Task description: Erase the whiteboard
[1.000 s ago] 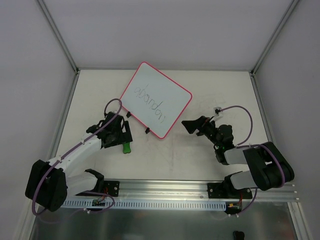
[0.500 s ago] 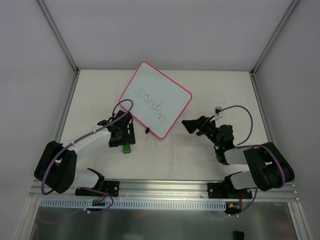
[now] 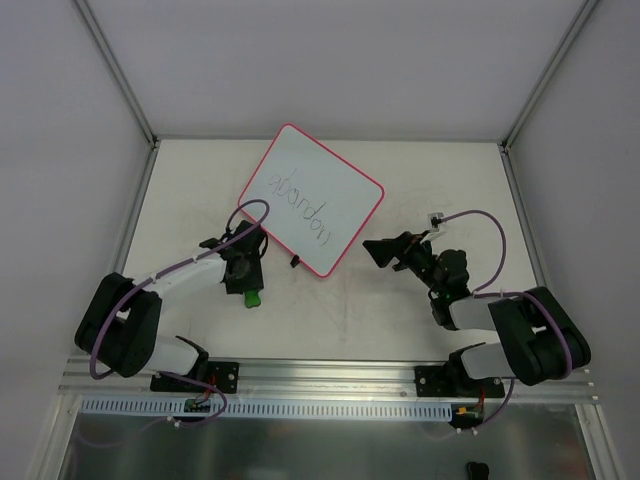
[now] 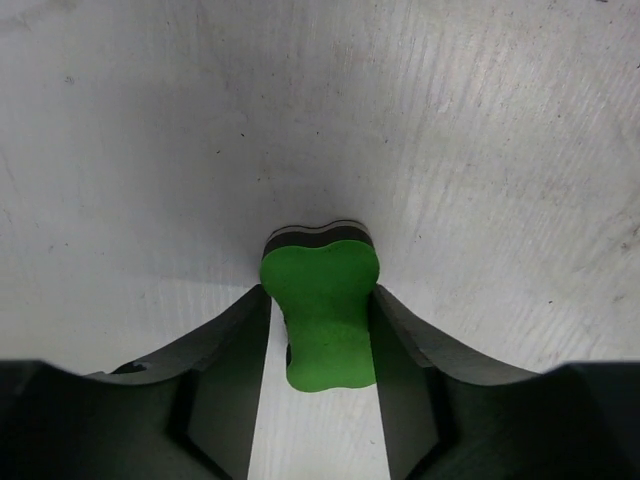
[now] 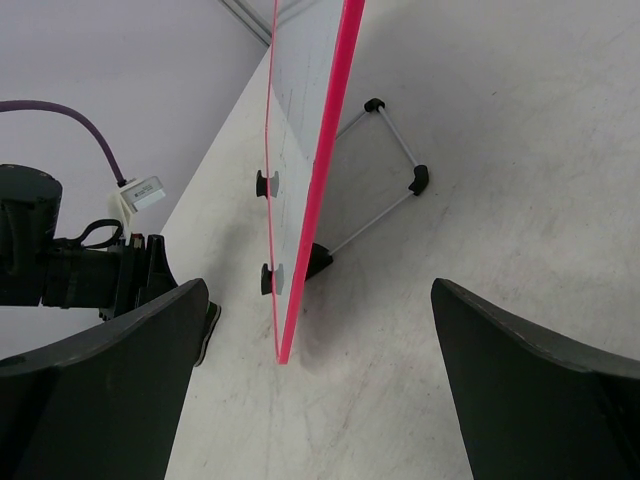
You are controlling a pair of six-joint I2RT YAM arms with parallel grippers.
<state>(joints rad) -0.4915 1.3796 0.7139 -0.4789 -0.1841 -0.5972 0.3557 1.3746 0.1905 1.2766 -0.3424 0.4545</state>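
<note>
We start at the left gripper (image 4: 320, 300): its fingers (image 4: 235, 340) have drawn in on the two long sides of the green eraser (image 4: 322, 310), and both pads seem to meet the foam at its wider far lobe. On one side a sliver of table (image 4: 450, 150) shows beside the narrow waist. We read this as a grip, but we cannot tell how firm it is. The eraser lies on the table surface, a dark layer showing at its far edge.

The right gripper (image 5: 320, 290) stands wide open with nothing in it, facing the edge of the whiteboard (image 3: 312, 200) but apart from it.

The whiteboard sits toward the far middle of the table, beyond and between both arms, and dark handwriting runs across its face. From the right wrist view it is not flat: it leans on a thin wire stand (image 5: 395, 165).

We see several risks:
- The jaws hold soft foam at a curved part, so the eraser could twist or slip out during the lift
- A wipe pressed against a propped board could slide it or tip it backward, because no gripper braces it
- If the dark layer is the wiping face, it must be turned toward the writing, or the strokes clean nothing
</note>
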